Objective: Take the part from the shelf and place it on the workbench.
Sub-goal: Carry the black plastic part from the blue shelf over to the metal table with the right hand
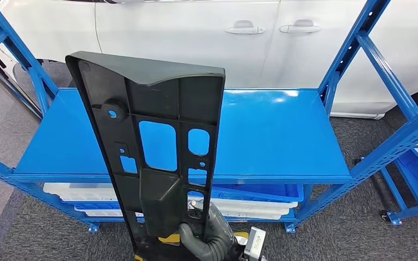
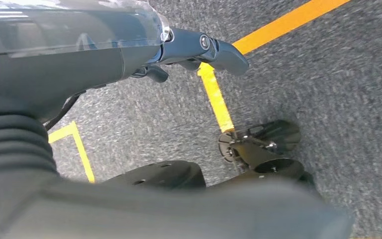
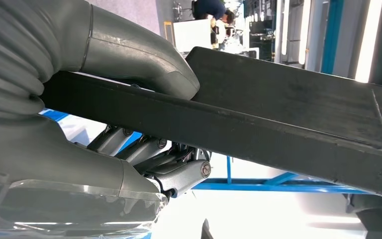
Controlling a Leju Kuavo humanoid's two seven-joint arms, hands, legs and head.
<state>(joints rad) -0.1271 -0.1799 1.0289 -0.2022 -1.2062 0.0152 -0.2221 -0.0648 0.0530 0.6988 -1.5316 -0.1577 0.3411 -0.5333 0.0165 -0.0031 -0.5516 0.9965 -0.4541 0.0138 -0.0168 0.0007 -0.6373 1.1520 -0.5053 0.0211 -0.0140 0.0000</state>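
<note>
Fingers (image 1: 196, 243) of the right hand (image 1: 209, 239) were wrapped around the lower end of the long black plastic part (image 1: 152, 147), gripping it; in the right wrist view the thick thumb (image 3: 144, 59) pressed on one face of the part (image 3: 288, 114) while silvery fingers (image 3: 179, 174) curled under the other. The part stood nearly upright in front of the robot, its top leaning slightly away toward the shelf, lifted clear of the blue shelf board (image 1: 283, 130) behind it. Held by its end like that, the long panel would lever against the grip, so I judge the clamp on both faces was meant to stop it swinging. The left hand (image 2: 199, 47) hung down over grey carpet with yellow floor lines (image 2: 216, 99); its fingers lay fairly straight with nothing in them.

Around the part, slanted blue shelf posts (image 1: 370, 60) rose on either side, and white and blue trays (image 1: 250, 204) sat on the lower level. A white car (image 1: 223, 32) stood just behind the shelf. No desk was visible, so the part seemed to be taken but not yet placed, and turning away would have to keep its tall top edge off the posts.
</note>
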